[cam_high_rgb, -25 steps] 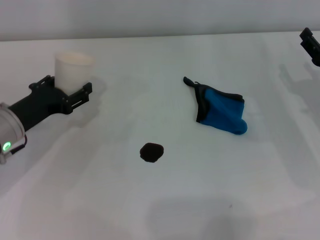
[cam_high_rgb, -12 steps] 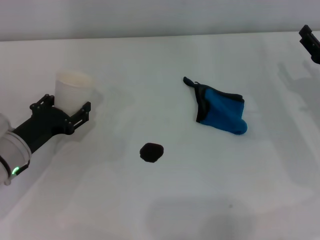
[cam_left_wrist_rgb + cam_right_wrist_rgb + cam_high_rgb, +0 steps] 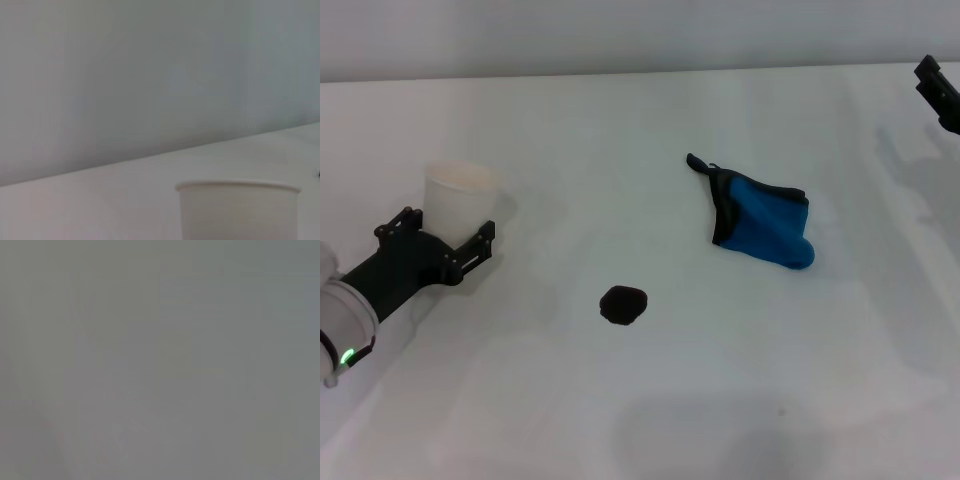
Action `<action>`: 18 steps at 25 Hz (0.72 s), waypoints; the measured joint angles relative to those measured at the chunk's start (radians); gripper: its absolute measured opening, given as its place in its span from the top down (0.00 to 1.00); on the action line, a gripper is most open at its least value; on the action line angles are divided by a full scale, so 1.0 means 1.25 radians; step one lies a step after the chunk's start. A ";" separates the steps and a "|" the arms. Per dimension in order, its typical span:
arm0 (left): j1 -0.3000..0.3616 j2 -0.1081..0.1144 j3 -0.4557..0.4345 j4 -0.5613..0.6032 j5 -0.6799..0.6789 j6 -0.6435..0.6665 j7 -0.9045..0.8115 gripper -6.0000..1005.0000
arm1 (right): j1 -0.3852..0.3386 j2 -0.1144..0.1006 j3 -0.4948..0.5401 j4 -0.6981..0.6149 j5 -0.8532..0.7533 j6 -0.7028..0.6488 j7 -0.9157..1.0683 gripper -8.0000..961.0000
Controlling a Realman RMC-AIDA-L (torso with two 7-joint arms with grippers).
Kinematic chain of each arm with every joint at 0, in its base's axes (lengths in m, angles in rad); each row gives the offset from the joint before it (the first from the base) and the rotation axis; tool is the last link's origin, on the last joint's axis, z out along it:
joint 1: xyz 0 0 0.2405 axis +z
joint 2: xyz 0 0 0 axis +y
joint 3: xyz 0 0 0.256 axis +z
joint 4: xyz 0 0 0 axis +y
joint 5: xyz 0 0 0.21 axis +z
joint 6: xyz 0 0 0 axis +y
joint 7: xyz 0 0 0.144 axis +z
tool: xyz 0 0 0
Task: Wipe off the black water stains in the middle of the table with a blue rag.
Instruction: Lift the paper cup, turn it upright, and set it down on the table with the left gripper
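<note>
Since a second ago the left gripper has drawn back toward the table's near left side, carrying the white paper cup clamped between its fingers. In the head view, the black water stain sits mid-table, the blue rag well apart to their far right. The right gripper hangs at the far right edge; it is open. The left wrist view shows the cup's rim.

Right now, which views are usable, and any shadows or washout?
Head view: usable; stain, rag, cup all clear, soft shadows on the table. Left wrist view: only the cup, table and wall. Right wrist view: featureless grey, nothing readable.
</note>
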 joint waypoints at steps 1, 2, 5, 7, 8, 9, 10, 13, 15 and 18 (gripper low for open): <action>0.000 0.000 0.000 -0.002 0.000 0.000 0.000 0.23 | 0.000 0.000 0.000 0.001 0.000 0.000 0.000 0.13; 0.000 -0.001 0.000 -0.003 0.000 0.000 0.000 0.23 | 0.000 0.000 -0.001 0.001 -0.001 0.000 0.000 0.13; 0.001 -0.001 0.000 -0.008 0.000 0.000 0.000 0.23 | 0.000 0.000 -0.002 0.002 -0.001 0.000 0.000 0.13; 0.001 -0.001 0.001 -0.013 0.000 0.000 0.001 0.23 | 0.000 0.000 -0.004 0.003 -0.002 0.000 0.000 0.13; 0.002 -0.001 0.001 -0.014 0.000 0.001 0.001 0.23 | 0.001 0.000 -0.004 0.004 -0.002 0.000 0.000 0.13; 0.002 -0.001 0.001 -0.014 0.000 0.001 0.001 0.23 | 0.001 0.001 -0.004 0.005 -0.002 0.000 0.000 0.13; 0.004 -0.002 0.001 -0.014 0.001 0.001 0.002 0.23 | 0.001 0.001 -0.005 0.005 -0.002 0.000 0.000 0.13; 0.008 -0.002 0.001 -0.016 0.001 0.007 0.005 0.22 | 0.001 0.001 -0.005 0.006 -0.002 0.000 0.000 0.13; 0.009 -0.003 0.001 -0.017 0.001 0.010 0.013 0.22 | 0.001 0.002 -0.006 0.006 -0.003 0.000 0.000 0.13; 0.009 -0.003 0.004 -0.023 0.003 0.012 0.020 0.21 | 0.001 0.002 -0.006 0.006 -0.003 -0.001 0.000 0.13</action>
